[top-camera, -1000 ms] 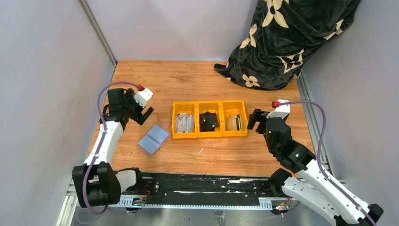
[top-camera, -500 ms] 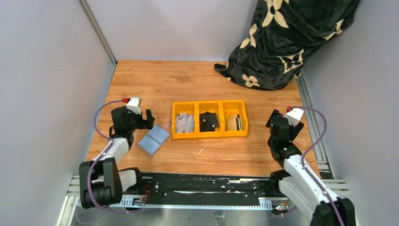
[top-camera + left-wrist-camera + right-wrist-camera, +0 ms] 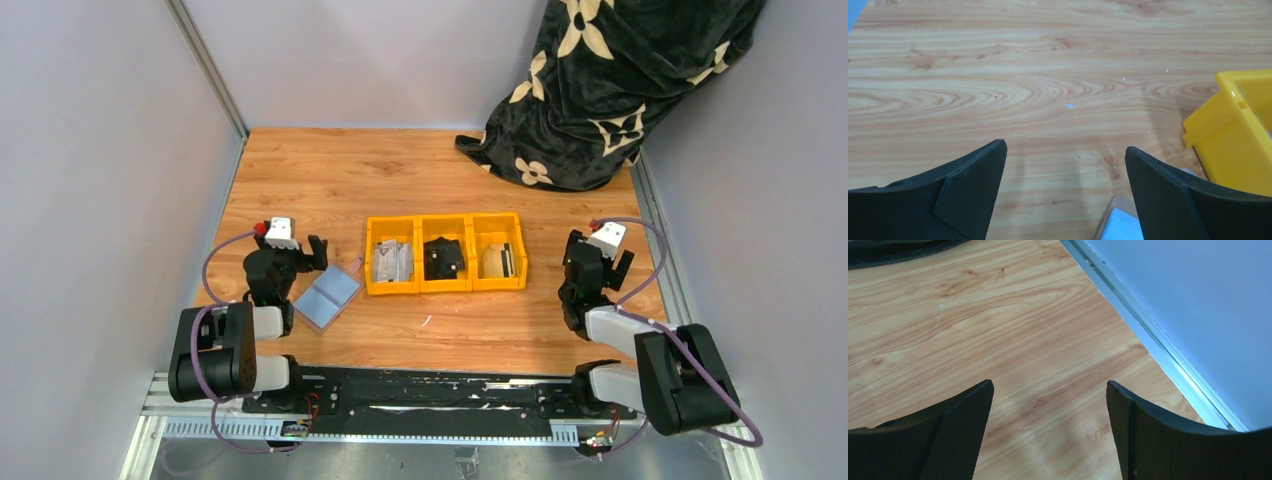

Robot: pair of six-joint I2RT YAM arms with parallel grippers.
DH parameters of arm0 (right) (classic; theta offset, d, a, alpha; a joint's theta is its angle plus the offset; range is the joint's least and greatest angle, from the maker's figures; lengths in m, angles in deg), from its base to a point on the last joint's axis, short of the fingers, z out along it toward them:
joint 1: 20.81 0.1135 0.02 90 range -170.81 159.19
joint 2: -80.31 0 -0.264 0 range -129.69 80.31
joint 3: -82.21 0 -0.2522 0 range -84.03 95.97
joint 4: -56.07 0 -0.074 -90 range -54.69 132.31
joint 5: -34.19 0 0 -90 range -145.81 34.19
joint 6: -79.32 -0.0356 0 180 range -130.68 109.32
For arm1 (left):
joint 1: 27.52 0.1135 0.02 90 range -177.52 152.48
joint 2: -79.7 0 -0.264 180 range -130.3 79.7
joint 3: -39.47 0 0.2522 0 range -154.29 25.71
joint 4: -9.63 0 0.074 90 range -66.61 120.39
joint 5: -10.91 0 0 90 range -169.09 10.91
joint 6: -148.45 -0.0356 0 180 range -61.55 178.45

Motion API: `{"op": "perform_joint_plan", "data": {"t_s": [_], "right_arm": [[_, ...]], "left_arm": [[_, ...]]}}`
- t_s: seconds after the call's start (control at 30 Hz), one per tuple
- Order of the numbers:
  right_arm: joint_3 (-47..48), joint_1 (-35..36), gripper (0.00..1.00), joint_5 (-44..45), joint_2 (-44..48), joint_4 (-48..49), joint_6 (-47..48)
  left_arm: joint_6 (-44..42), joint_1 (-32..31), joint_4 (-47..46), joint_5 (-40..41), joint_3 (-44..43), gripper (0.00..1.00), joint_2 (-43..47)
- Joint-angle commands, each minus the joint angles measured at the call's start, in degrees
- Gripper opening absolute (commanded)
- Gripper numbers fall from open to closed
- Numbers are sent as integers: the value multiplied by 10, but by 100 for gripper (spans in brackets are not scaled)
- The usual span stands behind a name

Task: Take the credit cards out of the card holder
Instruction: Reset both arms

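The left gripper and right gripper are wide open, holding nothing. The card holder lies flat by the left one — a push could slide it away, because nothing pins it.

A light wooden table fills the scene under even light. Plain pale grey walls rise behind it and along both its sides, and a black flowered blanket slumps on its far right corner.
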Motion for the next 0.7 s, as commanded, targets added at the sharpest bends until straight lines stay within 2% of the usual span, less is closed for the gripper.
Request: {"op": "perform_joint_plan", "data": {"t_s": [0.0, 0.03, 0.1, 0.13, 0.23, 0.27, 0.33, 0.37, 0.4, 0.43, 0.47, 0.5, 0.57, 0.67], "right_arm": [[-23, -11, 87, -27, -50, 154, 55], [-37, -10, 87, -35, -66, 202, 75], [-59, -10, 86, -76, -83, 270, 107], [-65, -9, 86, -101, -85, 287, 117], [-73, -10, 87, -181, -79, 274, 135], [-73, -11, 87, -213, -88, 276, 140], [-87, -11, 89, -203, -179, 425, 164], [-82, -8, 90, -192, -205, 459, 173], [-59, -9, 91, -189, -184, 386, 163], [-17, -22, 91, -197, -147, 210, 122], [10, -57, 91, -245, -133, 152, 94], [3, -81, 91, -288, -130, 160, 87], [-6, -84, 92, -289, -134, 188, 94], [-11, -83, 92, -289, -132, 197, 95]], "left_arm": [[-17, -45, -84, 75, 25, 100, 8], [-27, -60, -112, 106, 40, 100, -6], [-26, -76, -251, 129, 65, 100, -72], [-25, -78, -266, 148, 66, 100, -74], [-32, -90, -84, 203, 24, 100, -10], [-32, -109, -82, 222, 14, 100, -24], [-29, -116, -105, 237, 2, 100, -49], [-31, -116, -58, 235, -14, 100, -37], [-39, -116, -6, 223, -31, 100, -30], [-43, -116, -23, 208, -29, 100, -37], [-42, -116, -50, 205, -22, 100, -46], [-42, -116, -52, 202, -22, 100, -46], [-44, -116, -26, 199, -27, 100, -36], [-42, -116, -47, 201, -23, 100, -43]]}}
